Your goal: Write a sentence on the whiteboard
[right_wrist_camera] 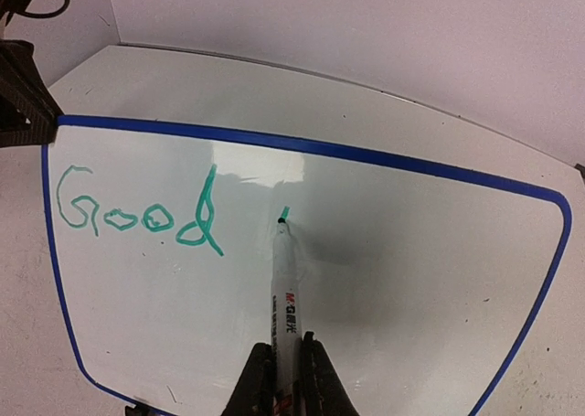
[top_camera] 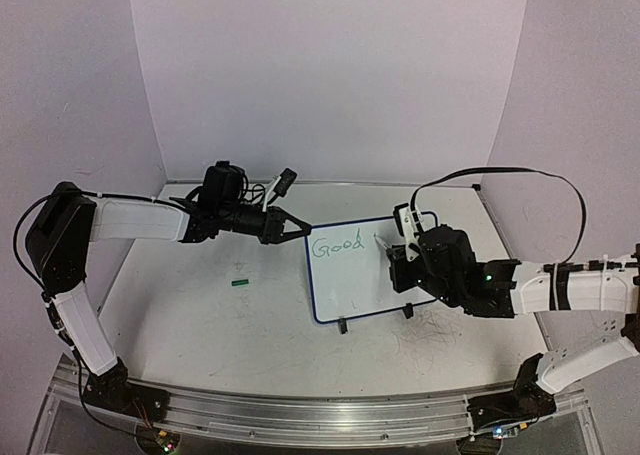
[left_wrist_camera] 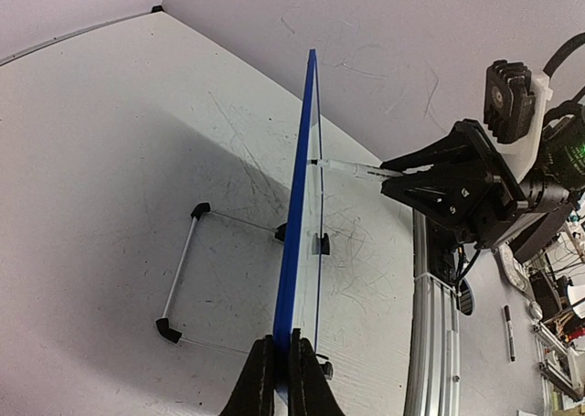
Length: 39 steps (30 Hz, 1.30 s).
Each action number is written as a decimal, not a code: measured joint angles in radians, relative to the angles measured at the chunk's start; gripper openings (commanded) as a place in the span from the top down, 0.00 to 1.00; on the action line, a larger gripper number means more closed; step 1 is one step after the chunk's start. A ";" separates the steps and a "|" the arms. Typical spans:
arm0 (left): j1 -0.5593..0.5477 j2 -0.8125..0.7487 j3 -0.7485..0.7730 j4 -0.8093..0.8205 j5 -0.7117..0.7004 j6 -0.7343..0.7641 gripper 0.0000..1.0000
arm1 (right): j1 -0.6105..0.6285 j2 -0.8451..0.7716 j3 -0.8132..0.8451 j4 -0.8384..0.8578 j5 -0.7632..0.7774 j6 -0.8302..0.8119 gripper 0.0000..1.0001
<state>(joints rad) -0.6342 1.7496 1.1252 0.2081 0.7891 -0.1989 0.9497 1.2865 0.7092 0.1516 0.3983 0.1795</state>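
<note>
At the near edge of the desk (top_camera: 200, 325), both arms rise from a metal rail (top_camera: 300, 410). Well beyond it, left of centre, a small green object (top_camera: 239, 283) lies alone on the scuffed surface. Right of centre, the blue-framed whiteboard (top_camera: 350, 290) stands tilted back on two black clip feet (top_camera: 343, 325), with a wire stand (left_wrist_camera: 183, 279) behind it. The right pincer (right_wrist_camera: 286, 361) is clamped on a white marker (right_wrist_camera: 284, 288). The marker's tip touches the board's face at a short green stroke (right_wrist_camera: 284, 213), just right of the green word "Good" (right_wrist_camera: 137, 217), which is written along the upper left. Farther back, the left pincer (left_wrist_camera: 281, 366) is closed tight on the board's left frame edge, near its top corner.
</note>
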 measured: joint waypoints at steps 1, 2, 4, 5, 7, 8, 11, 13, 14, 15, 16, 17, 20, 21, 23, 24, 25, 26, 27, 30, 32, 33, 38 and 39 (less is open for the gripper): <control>0.000 0.000 0.000 0.000 0.000 0.000 1.00 | 0.000 0.000 0.000 -0.002 -0.002 0.003 1.00; 0.000 0.000 0.000 0.000 0.000 0.000 1.00 | 0.000 0.000 -0.001 -0.004 -0.003 0.006 1.00; 0.000 0.000 0.000 0.000 -0.001 0.000 1.00 | 0.000 0.000 -0.002 -0.007 -0.007 0.011 1.00; 0.000 0.000 0.000 0.000 -0.001 0.000 1.00 | 0.000 0.000 -0.003 -0.008 -0.009 0.013 1.00; 0.000 0.000 0.000 0.000 -0.004 0.000 1.00 | 0.000 -0.001 -0.005 -0.011 -0.016 0.019 1.00; 0.000 0.000 0.000 0.000 -0.005 0.000 1.00 | 0.000 -0.001 -0.006 -0.011 -0.019 0.021 1.00; -0.001 0.000 0.000 0.000 -0.006 0.000 1.00 | 0.000 -0.002 -0.012 -0.014 -0.027 0.029 1.00; -0.001 0.000 0.000 0.000 -0.006 0.000 1.00 | 0.000 -0.004 -0.015 -0.016 -0.030 0.035 1.00; -0.001 0.000 0.000 0.000 -0.006 0.000 1.00 | 0.000 -0.006 -0.017 -0.020 -0.030 0.037 1.00; -0.001 0.000 0.000 0.000 -0.007 0.000 1.00 | 0.000 -0.007 -0.019 -0.023 -0.031 0.039 1.00; -0.001 0.000 0.000 0.000 -0.007 0.000 1.00 | 0.000 -0.009 -0.019 -0.028 -0.031 0.041 1.00; -0.001 0.000 0.000 0.000 -0.007 0.000 1.00 | 0.000 -0.011 -0.019 -0.032 -0.031 0.043 1.00; -0.001 0.000 0.000 0.000 -0.006 0.001 1.00 | 0.000 -0.019 -0.019 -0.053 -0.028 0.053 1.00; -0.001 0.000 0.000 0.000 -0.006 0.001 1.00 | 0.000 -0.022 -0.019 -0.059 -0.027 0.055 1.00; -0.001 0.000 0.000 0.000 -0.006 0.001 1.00 | 0.000 -0.038 -0.022 -0.071 -0.024 0.058 1.00; -0.001 0.000 0.000 0.000 -0.006 0.001 1.00 | 0.000 -0.054 -0.028 -0.074 -0.023 0.057 1.00; -0.001 0.000 0.000 0.000 -0.006 0.001 1.00 | 0.000 -0.078 -0.035 -0.073 -0.024 0.056 1.00; -0.001 0.000 0.000 0.000 -0.006 0.002 1.00 | 0.000 -0.102 -0.041 -0.071 -0.026 0.053 1.00; -0.001 0.000 0.000 0.000 -0.006 0.002 1.00 | 0.000 -0.126 -0.045 -0.065 -0.028 0.050 1.00; -0.001 0.000 0.000 0.000 -0.006 0.002 1.00 | 0.000 -0.149 -0.045 -0.024 -0.046 0.041 1.00; -0.002 0.000 0.000 0.000 -0.006 0.002 1.00 | 0.000 -0.126 -0.037 -0.008 -0.060 0.036 1.00; -0.002 0.000 0.000 0.000 -0.006 0.002 1.00 | 0.000 -0.105 -0.032 -0.005 -0.067 0.033 1.00; -0.002 0.000 0.000 0.000 -0.006 0.007 1.00 | 0.000 -0.054 -0.028 -0.002 -0.074 0.027 1.00; -0.002 0.000 0.000 0.000 -0.006 0.009 1.00 | 0.000 -0.052 -0.028 -0.001 -0.074 0.027 1.00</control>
<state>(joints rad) -0.6357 1.7493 1.1252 0.2081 0.7834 -0.1904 0.9493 1.2348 0.6815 0.1502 0.3244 0.2066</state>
